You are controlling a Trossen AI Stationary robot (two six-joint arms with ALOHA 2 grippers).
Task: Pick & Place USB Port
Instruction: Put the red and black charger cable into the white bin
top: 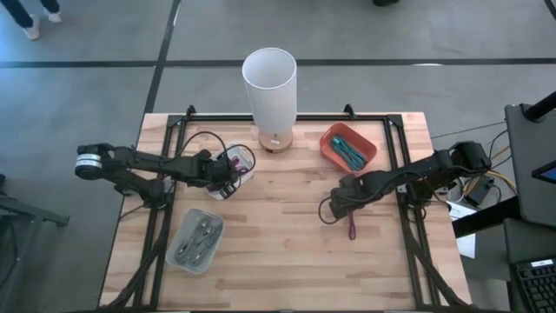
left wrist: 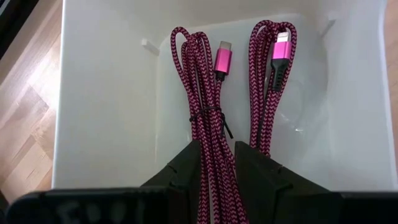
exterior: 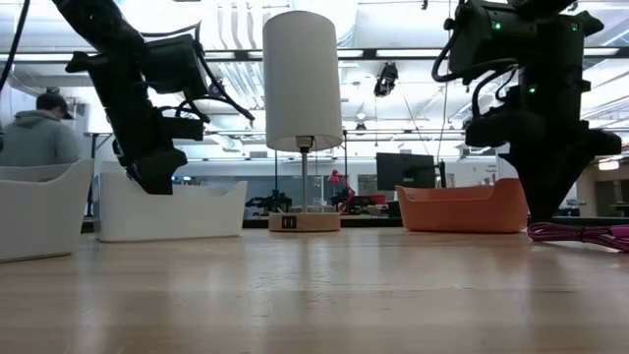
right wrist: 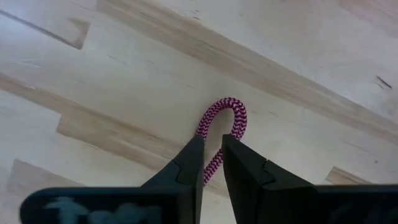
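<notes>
High view: the left gripper point(top: 228, 174) reaches in from nine o'clock over the white plastic bin point(top: 241, 162), which sits at about ten o'clock from the table centre. The right gripper point(top: 340, 202) comes in from three o'clock, low over the pink braided USB cable point(top: 353, 228) lying on the butcher-block wooden table point(top: 287, 252). The tall white cylindrical lamp point(top: 270, 96) stands at twelve o'clock, with the orange plastic tray point(top: 350, 148) at about two o'clock.

Low view: both arms hang steeply from above. The left one hangs at the bin, and the right one's tip is down at the table beside the cable.

Left wrist view: the jaws stand narrow around one pink braided cable bundle point(left wrist: 208, 134) in the bin, with a second bundle point(left wrist: 270, 87) just beside it. Lifting could drag the neighbour along, since the two lie so close.

Right wrist view: the jaws are narrowly closed on the cable's looped end. The grip looks thin, so I judge the braid could slide free on lifting.
</notes>
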